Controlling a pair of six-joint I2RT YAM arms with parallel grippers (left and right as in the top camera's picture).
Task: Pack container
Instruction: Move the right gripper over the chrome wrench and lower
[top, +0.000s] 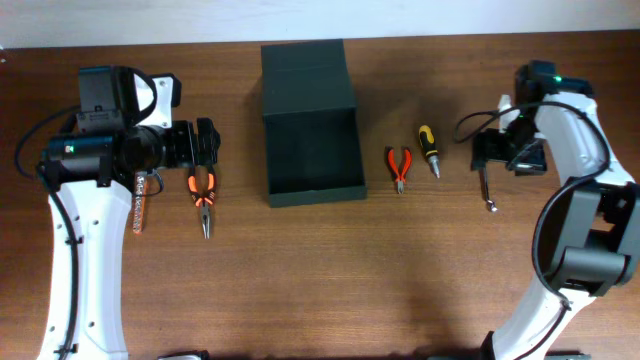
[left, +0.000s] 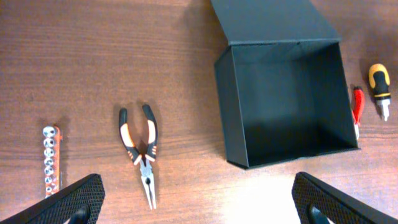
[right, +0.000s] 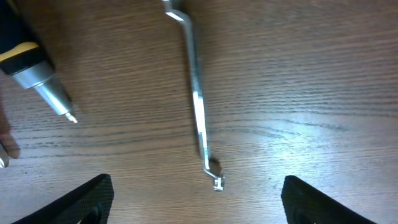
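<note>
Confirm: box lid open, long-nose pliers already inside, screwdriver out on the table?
Not quite. The box is open but empty; the long-nose pliers lie on the table beside it, as the left wrist view shows. The screwdriver is on the table, yes.

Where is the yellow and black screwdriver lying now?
In the overhead view, the screwdriver lies on the table to the right of the open box, between the small red pliers and the thin bent metal rod.
</note>
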